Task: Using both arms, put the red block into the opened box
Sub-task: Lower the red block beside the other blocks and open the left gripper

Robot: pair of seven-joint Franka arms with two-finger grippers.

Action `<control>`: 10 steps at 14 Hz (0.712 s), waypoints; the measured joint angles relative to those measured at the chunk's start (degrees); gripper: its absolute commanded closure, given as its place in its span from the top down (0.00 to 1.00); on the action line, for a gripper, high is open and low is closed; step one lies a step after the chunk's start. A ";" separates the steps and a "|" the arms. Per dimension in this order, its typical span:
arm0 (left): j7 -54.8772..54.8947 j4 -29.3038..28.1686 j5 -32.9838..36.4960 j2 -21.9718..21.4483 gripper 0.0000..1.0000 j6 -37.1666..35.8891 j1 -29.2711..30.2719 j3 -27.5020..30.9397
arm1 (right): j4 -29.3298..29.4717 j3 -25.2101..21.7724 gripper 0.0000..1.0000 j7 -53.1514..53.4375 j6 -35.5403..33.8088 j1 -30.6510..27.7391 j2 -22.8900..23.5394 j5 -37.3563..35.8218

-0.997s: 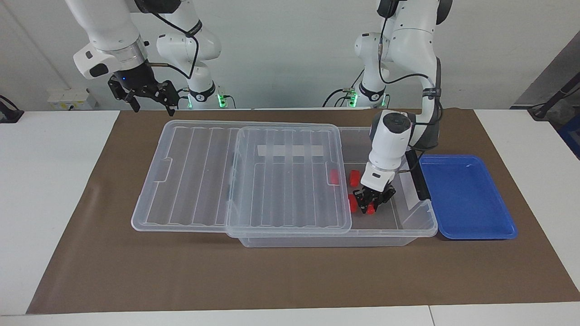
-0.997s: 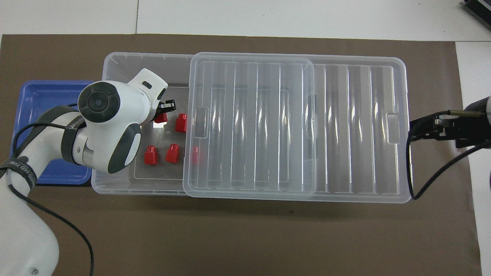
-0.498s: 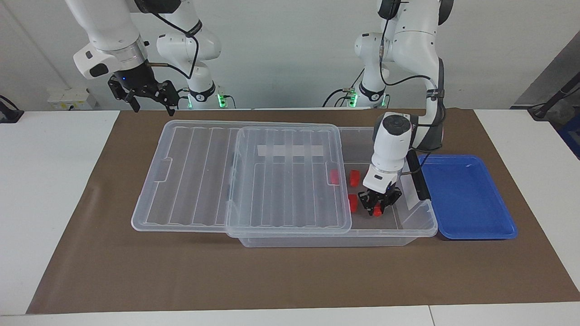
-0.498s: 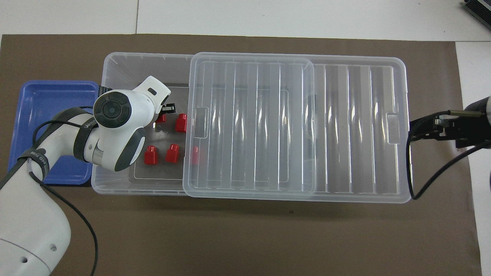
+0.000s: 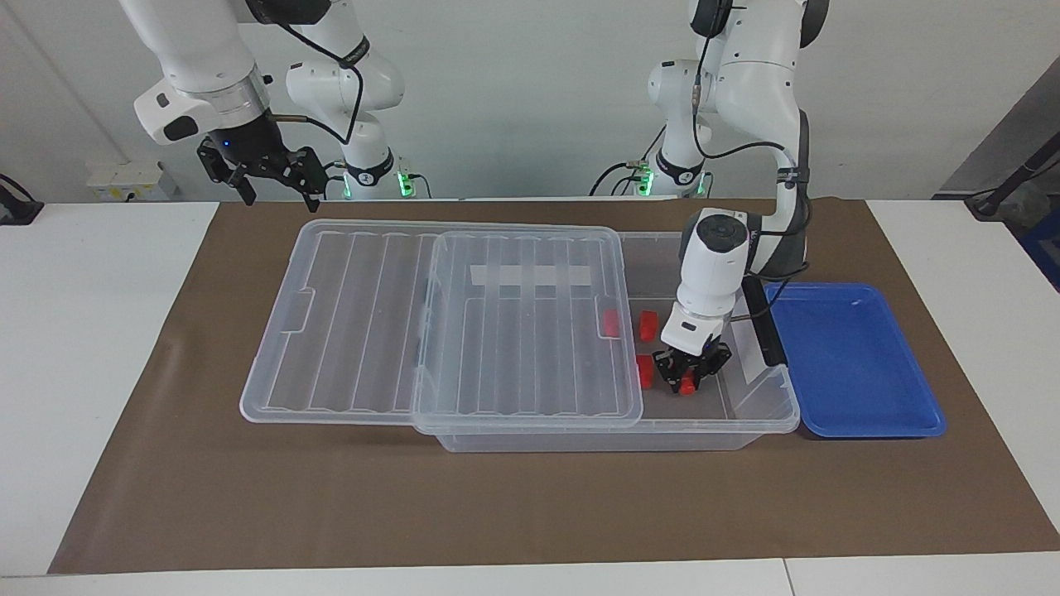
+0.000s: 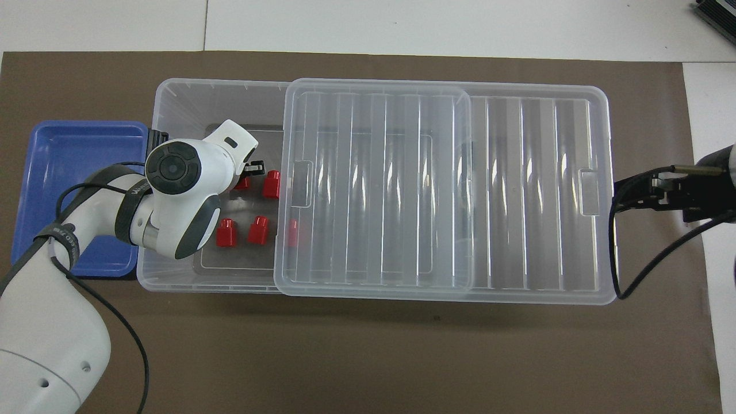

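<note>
Left hand (image 5: 689, 382) low inside the box (image 5: 762, 414), pinching the red block (image 5: 687, 383) at its open end. Moved slightly toward 3 o'clock in the facing view; release probably next. Right hand (image 5: 273, 178) spread, waiting above the worktop.

Bright, even light from above; soft glare streaks the clear lid (image 6: 391, 184); shadows faint, focus sharp.
</note>
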 measured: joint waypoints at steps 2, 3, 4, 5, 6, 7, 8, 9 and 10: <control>0.00 0.03 0.00 -0.01 0.56 0.03 0.00 0.00 | 0.00 0.00 1.00 0.00 0.00 0.00 0.00 0.00; 0.00 0.03 0.00 -0.01 0.80 0.03 0.00 0.00 | 0.00 0.00 1.00 0.00 0.00 0.00 0.00 0.00; 0.01 0.00 0.00 0.02 0.89 0.02 0.00 0.00 | 0.00 0.00 1.00 0.00 0.00 0.00 0.00 0.00; 0.00 -0.03 0.00 0.08 0.94 0.01 0.00 0.00 | 0.00 0.00 1.00 0.00 0.00 0.00 0.00 0.00; 0.00 -0.05 0.00 0.12 0.95 -0.03 0.00 0.00 | 0.00 0.00 1.00 0.00 0.00 0.00 0.00 0.00; -0.01 -0.05 0.00 0.12 0.95 -0.11 0.00 0.01 | 0.00 0.00 1.00 0.00 0.00 0.00 -0.01 0.00; -0.02 -0.02 0.00 0.12 0.95 -0.31 0.00 0.03 | 0.00 0.00 1.00 0.00 0.00 0.00 -0.01 0.00; -0.05 0.17 0.00 0.12 0.95 -0.83 0.02 0.07 | 0.00 0.00 1.00 0.00 0.00 0.00 -0.01 0.00; -0.05 0.60 0.00 0.08 0.95 -1.61 0.09 0.12 | 0.00 0.00 1.00 0.00 0.00 0.00 -0.01 0.00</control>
